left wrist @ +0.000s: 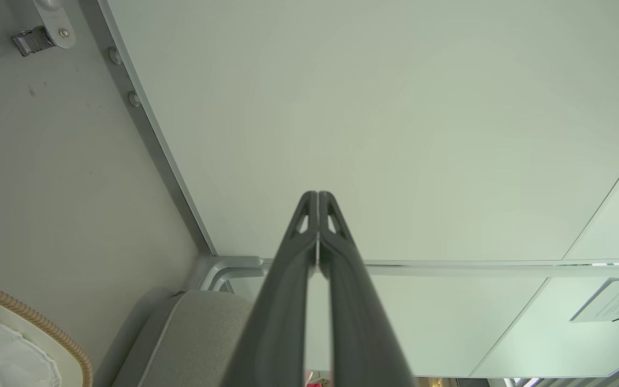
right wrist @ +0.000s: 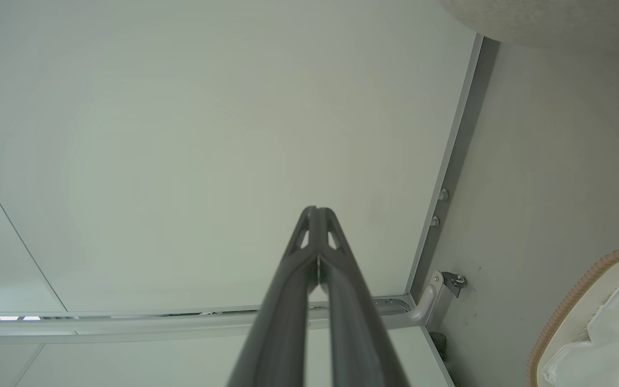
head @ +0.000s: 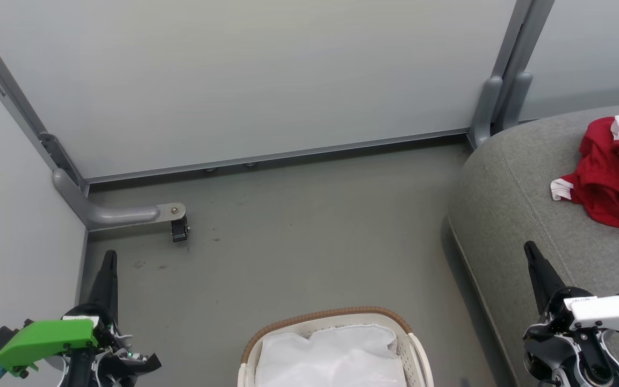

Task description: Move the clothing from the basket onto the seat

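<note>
The soft red clothing [head: 605,183] with white stripes lies crumpled on the big grey fabric seat [head: 508,215]. The oval white basket [head: 325,315] with a brown rim stands on the floor [head: 288,242] nearby, white cloth liner [head: 336,355] inside.

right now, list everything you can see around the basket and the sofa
clothes: one heap, piece count unclear, red with white trim, on the sofa cushion at the right
sofa cushion: one, grey, right side
basket: one, white with a brown rim, on the floor at bottom centre
cloth liner: one, white, inside the basket
floor: grey, middle
wall panels: three, pale, behind and at the left
frame foot: one, grey metal, far left corner
caster: one, black, under the frame foot
left gripper: one, dark fingers, shut, lower left
right gripper: one, dark fingers, shut, lower right
</note>
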Motion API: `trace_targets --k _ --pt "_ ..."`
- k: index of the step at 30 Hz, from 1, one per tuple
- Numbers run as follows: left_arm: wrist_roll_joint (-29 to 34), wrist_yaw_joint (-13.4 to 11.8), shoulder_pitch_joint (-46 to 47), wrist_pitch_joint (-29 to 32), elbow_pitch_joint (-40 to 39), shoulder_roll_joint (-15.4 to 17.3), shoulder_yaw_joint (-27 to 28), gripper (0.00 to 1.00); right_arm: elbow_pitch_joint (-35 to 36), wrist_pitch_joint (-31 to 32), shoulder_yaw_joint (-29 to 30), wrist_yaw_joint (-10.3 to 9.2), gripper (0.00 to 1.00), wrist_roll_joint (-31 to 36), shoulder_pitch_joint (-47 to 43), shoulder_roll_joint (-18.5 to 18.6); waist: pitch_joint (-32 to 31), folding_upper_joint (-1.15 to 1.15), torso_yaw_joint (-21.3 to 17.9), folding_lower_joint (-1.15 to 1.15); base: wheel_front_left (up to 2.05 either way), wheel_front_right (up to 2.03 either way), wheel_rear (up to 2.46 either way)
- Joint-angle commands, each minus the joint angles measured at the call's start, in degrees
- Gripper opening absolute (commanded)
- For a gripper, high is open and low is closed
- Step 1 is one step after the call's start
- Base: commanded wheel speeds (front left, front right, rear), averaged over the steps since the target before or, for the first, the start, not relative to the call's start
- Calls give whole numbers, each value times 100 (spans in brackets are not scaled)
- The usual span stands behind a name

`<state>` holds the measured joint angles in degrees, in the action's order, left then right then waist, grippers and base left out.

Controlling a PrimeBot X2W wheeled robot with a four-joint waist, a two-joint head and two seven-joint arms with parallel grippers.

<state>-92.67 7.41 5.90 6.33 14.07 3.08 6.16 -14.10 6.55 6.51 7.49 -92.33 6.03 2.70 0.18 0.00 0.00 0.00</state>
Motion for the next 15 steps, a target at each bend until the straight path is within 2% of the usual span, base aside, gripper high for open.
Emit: trace_targets --k 1,15 --pt "-3 22 59 8 -9 14 26 0 23 18 13 0 0 -17 31 34 0 0 0 0 0 0 0" --pt "7 22 60 12 -9 7 33 0 23 18 12 0 0 -18 30 34 0 0 0 0 0 0 0"
